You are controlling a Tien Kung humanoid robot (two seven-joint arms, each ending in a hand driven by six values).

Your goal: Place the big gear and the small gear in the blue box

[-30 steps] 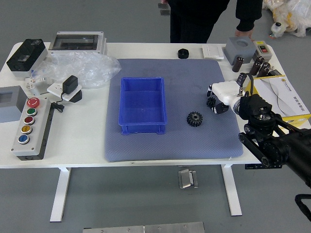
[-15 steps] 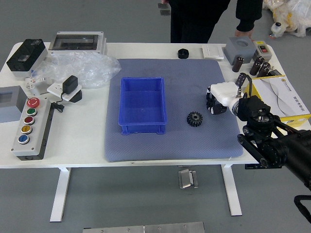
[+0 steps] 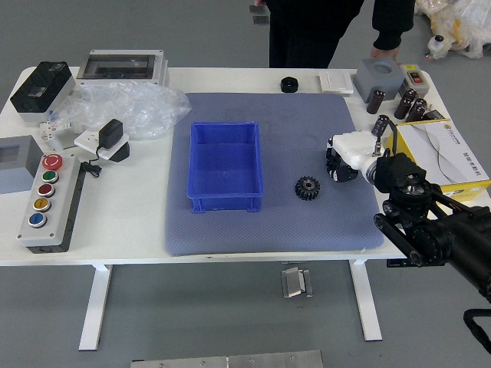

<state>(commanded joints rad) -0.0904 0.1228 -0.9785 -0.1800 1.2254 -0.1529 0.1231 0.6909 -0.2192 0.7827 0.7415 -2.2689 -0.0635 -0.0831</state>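
White table [image 3: 130,222]; crumpled plastic [image 3: 146,111], button panel [image 3: 54,203] left of blue box [image 3: 224,165].

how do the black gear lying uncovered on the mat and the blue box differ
The gear is black, while the box is bright blue. The gear is small and round with a toothed edge; the box is much larger, rectangular and open-topped. The gear lies nearer the right hand than the box does. Both rest on the grey-blue mat.
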